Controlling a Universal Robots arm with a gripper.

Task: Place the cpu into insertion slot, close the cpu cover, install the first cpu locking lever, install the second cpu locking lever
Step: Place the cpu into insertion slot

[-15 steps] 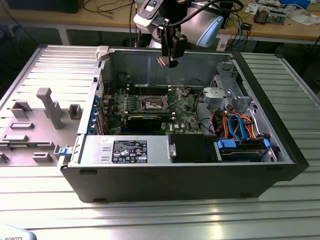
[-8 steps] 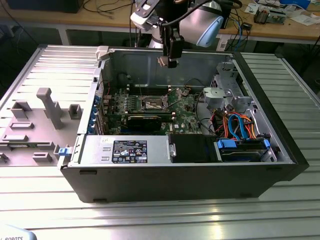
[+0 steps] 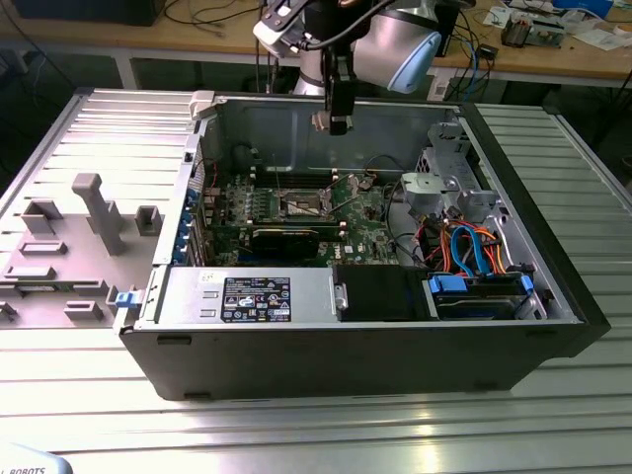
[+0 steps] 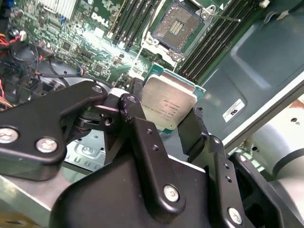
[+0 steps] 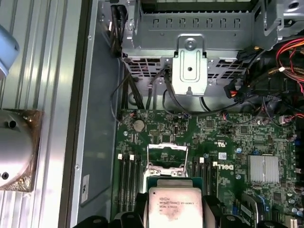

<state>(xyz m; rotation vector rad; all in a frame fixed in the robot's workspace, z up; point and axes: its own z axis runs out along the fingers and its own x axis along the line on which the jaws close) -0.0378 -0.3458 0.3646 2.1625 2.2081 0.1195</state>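
My gripper [image 3: 339, 122] hangs above the open computer case and is shut on the cpu [image 4: 169, 103], a small square chip with a silvery top. Black fingers [image 4: 134, 114] clamp two opposite edges of the chip. In the first wrist view the cpu [image 5: 175, 205] hides the insertion slot. In the second wrist view the insertion slot [image 4: 177, 25] lies bare on the green board, its dark pin field showing, well below the chip. In the exterior view the insertion slot [image 3: 301, 205] sits below and to the left of my gripper. The cpu cover [image 5: 166, 158] stands tilted up at the slot's edge.
Long memory slots [image 4: 216, 45] flank the socket on both sides. A black expansion card [image 3: 286, 237] lies in front of it. A drive cage with blue and orange cables [image 3: 474, 259] fills the case's right end. The power supply [image 3: 247, 296] runs along the near wall. A grey fixture tray [image 3: 79, 237] sits left of the case.
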